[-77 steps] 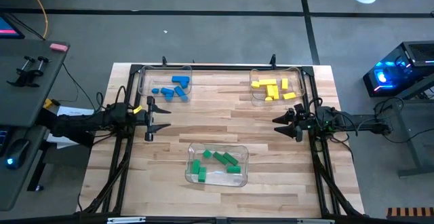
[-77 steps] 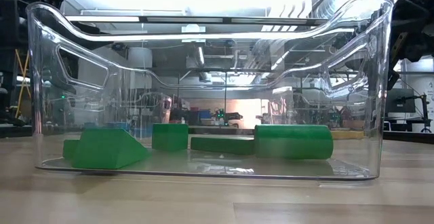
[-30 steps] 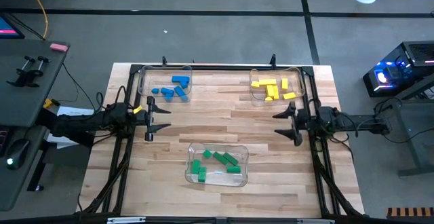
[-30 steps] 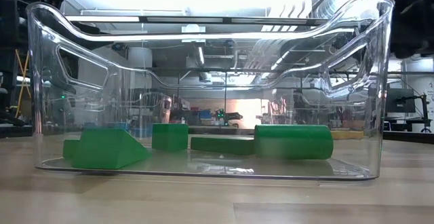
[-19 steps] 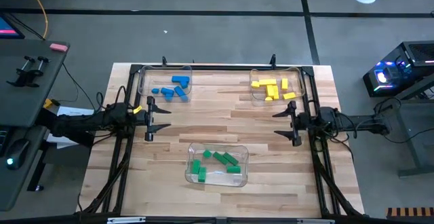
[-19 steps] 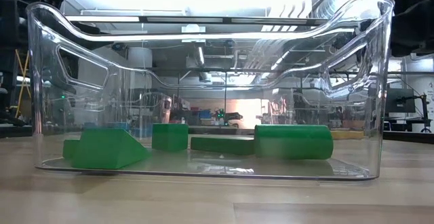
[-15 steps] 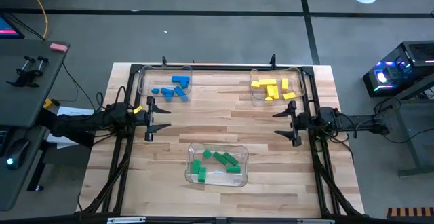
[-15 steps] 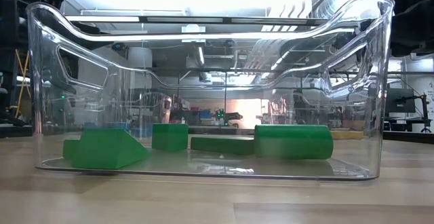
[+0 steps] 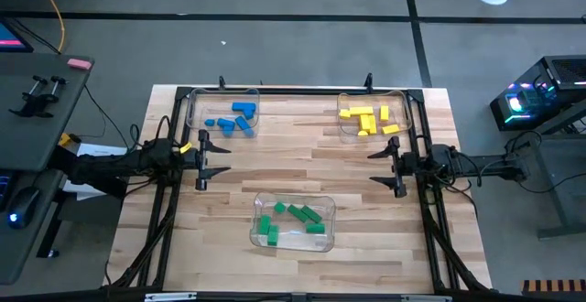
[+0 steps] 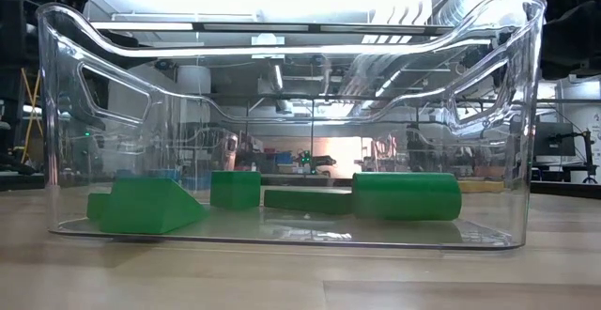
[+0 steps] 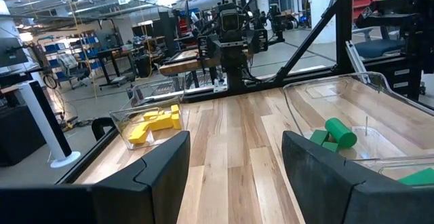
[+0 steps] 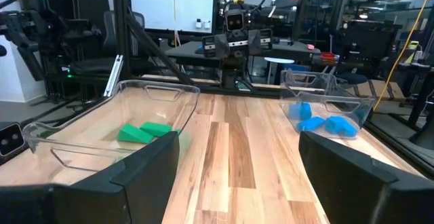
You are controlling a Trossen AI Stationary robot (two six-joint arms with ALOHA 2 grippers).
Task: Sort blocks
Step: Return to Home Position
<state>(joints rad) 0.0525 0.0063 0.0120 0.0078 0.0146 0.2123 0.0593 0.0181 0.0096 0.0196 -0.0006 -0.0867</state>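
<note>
Sorted: blue blocks (image 9: 233, 120) in upper-left tray (image 9: 190, 110), yellow blocks (image 9: 367, 119) in upper-right tray (image 9: 341, 130), green blocks (image 9: 291, 220) in lower-centre tray (image 9: 255, 209). By left table (image 9: 302, 160) edge, left end effector (image 9: 205, 160); by right edge, right end effector (image 9: 383, 167); both spread open, bare wood between

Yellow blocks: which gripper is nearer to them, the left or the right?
Right. The right gripper, open, is close by the yellow blocks on the table's right side. The left gripper, open, is across the table, near the blue blocks.
</note>
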